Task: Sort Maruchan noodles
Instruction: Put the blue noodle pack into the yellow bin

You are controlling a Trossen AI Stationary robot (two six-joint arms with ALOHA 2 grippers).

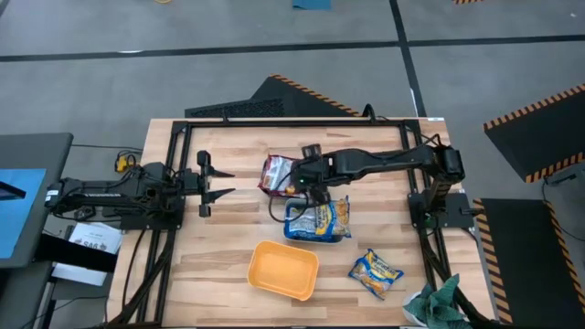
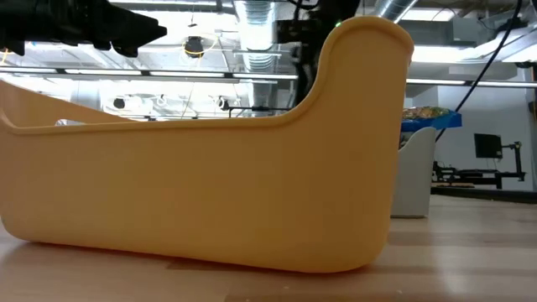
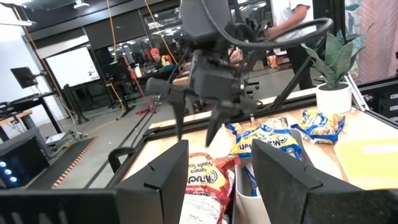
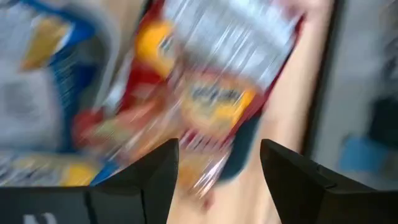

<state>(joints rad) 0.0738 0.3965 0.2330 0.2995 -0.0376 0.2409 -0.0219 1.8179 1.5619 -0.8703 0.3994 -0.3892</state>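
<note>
Closest to the front edge sits an empty yellow-orange square plastic tub [image 1: 283, 270], so close to the low camera that it fills most of that view [image 2: 201, 193]. Off to its side, a yellow-orange shiny ramen packet [image 1: 376, 272] lies flat on the wooden table [image 1: 219, 247], well apart from the rest, with a potted green plant at the table's corner.

Mid-table, a pale-blue tub [image 1: 315, 222] holds a stack of blue-white and yellow ramen packets [image 3: 264, 138]. Just beside it sit the red-silver ramen packets [image 1: 274, 174], in what looks like another tub, though I can't make it out properly. The right gripper [image 1: 307, 187] hangs right over that spot, fingers [image 3: 177, 102] spread wide with nothing between them; its wrist view shows a red packet [image 4: 211, 74] directly below, blurry.

The left gripper [image 1: 219, 183] waits on the left side, jaws partly apart and empty, pointing toward the packets.

Farther back, people show beyond the table.
</note>
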